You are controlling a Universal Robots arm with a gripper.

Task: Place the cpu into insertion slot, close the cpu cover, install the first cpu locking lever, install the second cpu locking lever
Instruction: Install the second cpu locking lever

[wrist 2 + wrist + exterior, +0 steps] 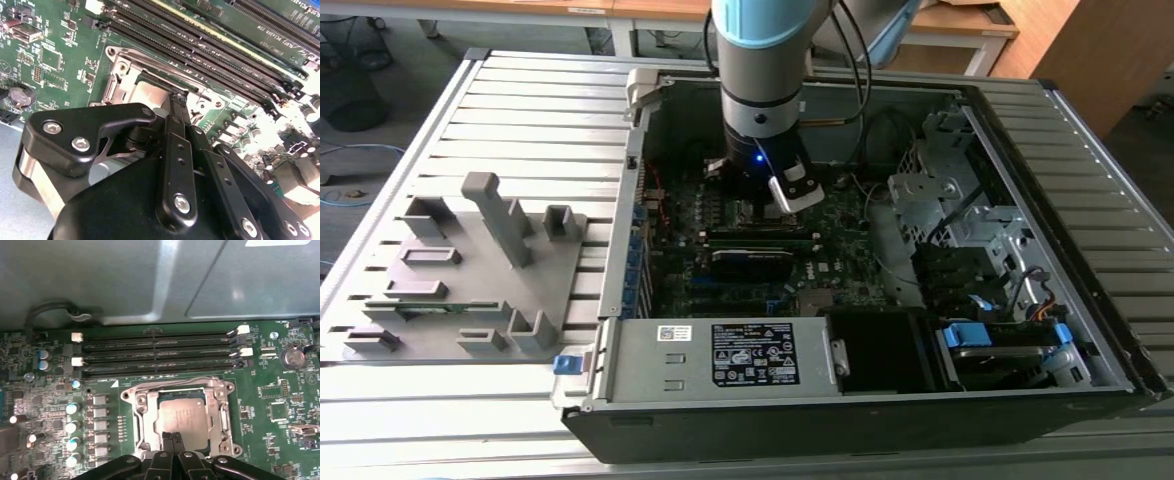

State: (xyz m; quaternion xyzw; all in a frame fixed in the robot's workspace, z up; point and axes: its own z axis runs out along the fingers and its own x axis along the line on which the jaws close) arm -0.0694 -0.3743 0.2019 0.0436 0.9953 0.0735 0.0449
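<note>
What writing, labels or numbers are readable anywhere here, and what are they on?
Nothing is clear enough to quote.
Large label on the grey power supply housing: print too small to read.
Small white label beside it: too small.
White lettering on the motherboard: blurred.
Markings on the cpu: too faint.

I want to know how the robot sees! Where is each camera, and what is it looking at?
Exterior view: off the arm, looking down at the open computer case; the arm and gripper show.
First wrist view: on the arm, facing the cpu in its insertion slot; the fingers show.
Second wrist view: on the arm, close behind the gripper.
Both wrist views share the slot and gripper.
</note>
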